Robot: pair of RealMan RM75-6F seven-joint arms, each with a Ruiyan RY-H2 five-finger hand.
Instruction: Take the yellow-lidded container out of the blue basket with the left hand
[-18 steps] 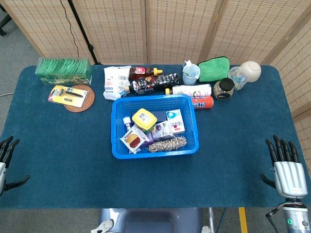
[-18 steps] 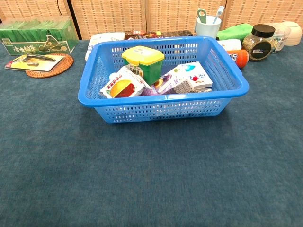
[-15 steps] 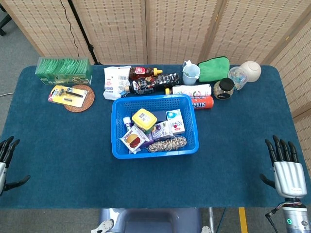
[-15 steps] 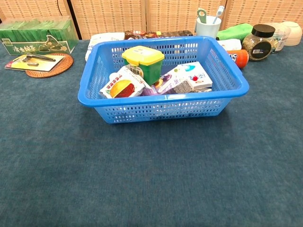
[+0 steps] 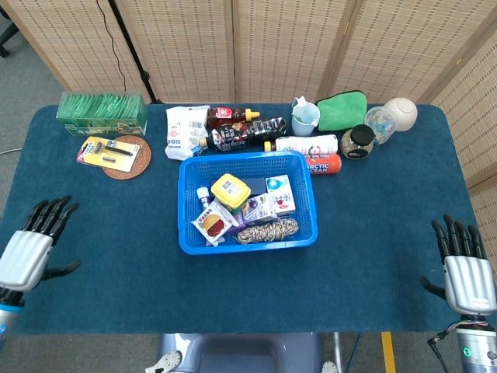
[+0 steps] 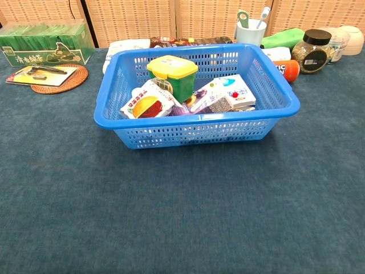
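- Container [image 5: 231,192] w/ yellow lid sits in basket [image 5: 187,225], untouched.
- Left hand [image 5: 29,250] near table edge, fingers apart, empty, well apart from basket.
- Reach, grab, lift all left to do.

blue basket [image 5: 248,238] (perforated), yellow lid [image 5: 231,188], teal table [image 5: 116,233]

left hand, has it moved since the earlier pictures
Yes. The left hand has come in from the table's left edge, toward the blue basket, fingers apart, holding nothing.

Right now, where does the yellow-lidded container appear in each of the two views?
Head view: yellow-lidded container in the left-centre of the blue basket.
Chest view: same container, upright toward the basket's back left.
Shared landmark: packet with a red picture just in front of it.
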